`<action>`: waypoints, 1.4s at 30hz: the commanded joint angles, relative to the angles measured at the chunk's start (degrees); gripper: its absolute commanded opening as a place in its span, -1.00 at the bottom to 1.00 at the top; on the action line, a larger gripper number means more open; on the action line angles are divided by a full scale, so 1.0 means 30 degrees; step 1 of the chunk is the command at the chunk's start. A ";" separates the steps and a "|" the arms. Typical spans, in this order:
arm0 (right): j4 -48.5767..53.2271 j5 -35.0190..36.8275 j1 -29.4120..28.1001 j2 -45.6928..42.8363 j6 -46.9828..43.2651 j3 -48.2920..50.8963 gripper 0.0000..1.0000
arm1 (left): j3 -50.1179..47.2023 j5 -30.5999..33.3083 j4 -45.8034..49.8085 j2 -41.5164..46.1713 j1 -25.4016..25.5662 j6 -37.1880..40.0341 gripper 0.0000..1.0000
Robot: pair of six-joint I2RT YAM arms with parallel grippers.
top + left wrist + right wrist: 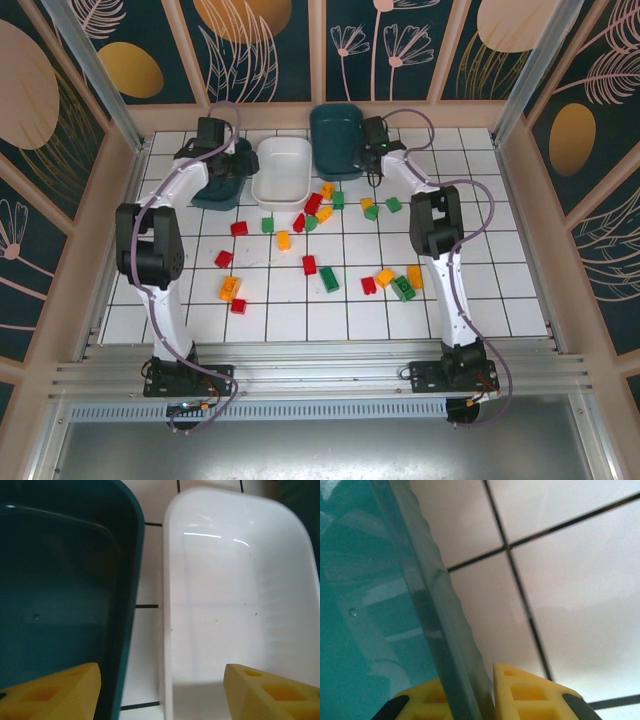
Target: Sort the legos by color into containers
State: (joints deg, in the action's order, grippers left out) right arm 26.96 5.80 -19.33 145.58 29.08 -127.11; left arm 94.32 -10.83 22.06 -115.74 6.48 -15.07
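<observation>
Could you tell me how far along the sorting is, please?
Done: nothing; the white plastic tub and left dark teal tub look empty. In hand: right gripper clamps the right dark teal tub's rim; left gripper open, empty. Left: the red, green, orange-yellow plastic bricks scattered on tiles.

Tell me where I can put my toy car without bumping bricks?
Bare tiles run along the near edge of the table, in front of the legos. More lie right of the right arm, out to the edge. The middle, below the white tub, is crowded with bricks.
</observation>
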 commanded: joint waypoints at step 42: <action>0.0433 0.1012 -0.2336 -0.6814 0.2249 1.0980 -0.92 | -0.3171 -0.5022 -0.3055 -0.0388 0.0064 -0.1988 0.30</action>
State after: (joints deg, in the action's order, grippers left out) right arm 25.74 8.08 -25.61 126.43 34.52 -96.53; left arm 83.37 -25.17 13.10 -116.73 4.80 -21.71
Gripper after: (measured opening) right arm 0.154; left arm 0.654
